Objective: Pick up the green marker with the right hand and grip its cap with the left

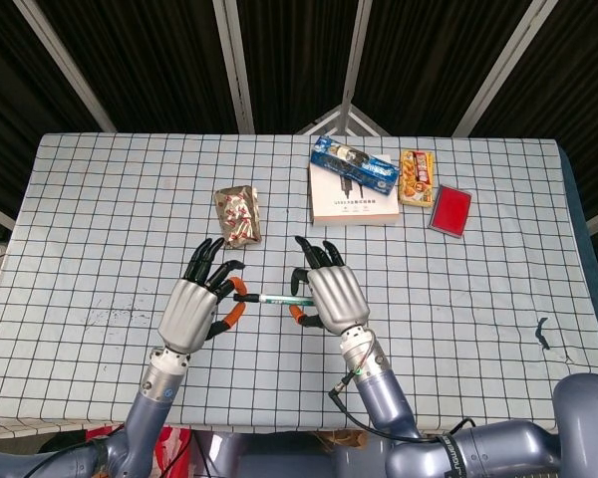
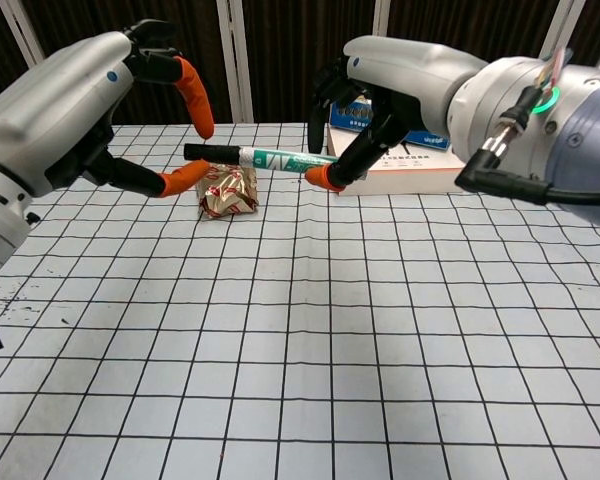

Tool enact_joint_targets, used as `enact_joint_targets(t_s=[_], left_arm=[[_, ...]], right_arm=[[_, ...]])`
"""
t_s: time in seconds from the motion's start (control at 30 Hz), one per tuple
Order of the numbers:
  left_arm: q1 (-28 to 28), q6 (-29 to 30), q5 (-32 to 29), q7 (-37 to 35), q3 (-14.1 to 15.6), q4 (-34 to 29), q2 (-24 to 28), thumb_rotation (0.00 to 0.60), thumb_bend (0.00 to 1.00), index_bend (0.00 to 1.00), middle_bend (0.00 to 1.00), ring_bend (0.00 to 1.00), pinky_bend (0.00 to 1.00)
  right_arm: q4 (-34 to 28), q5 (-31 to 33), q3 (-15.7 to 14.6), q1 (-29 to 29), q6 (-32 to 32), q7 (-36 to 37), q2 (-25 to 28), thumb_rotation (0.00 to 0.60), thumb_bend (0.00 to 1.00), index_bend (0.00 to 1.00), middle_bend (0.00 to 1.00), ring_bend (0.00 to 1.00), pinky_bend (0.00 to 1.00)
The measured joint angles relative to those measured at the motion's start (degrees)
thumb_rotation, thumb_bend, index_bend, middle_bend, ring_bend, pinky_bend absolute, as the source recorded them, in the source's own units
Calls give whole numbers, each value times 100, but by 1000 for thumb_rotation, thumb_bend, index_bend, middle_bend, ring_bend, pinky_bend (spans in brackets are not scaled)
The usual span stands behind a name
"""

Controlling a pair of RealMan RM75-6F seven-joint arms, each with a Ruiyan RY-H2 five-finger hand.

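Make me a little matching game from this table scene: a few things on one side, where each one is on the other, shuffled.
Things:
1. green marker
2. red case
3. silvery snack packet
4. blue packet

Places:
A. lying on top of the white box
B. near the table's far right edge
C. held above the table by the right hand
D. on the cloth beyond the left hand

Pairs: 1-C, 2-B, 3-D, 4-A

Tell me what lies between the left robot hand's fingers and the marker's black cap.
Nothing: in the chest view the left robot hand brackets the cap of the green marker, open air between, its fingers not touching.
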Motion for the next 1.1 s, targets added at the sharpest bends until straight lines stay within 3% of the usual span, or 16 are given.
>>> enact_joint_targets(t_s=[1.1], left_arm=[[-27, 25, -104, -66, 16, 223, -28, 600, 422, 539, 307, 0, 9]], right_arm=[[-30, -16, 4, 37, 38, -26, -38, 600, 608, 781, 56, 142, 42]])
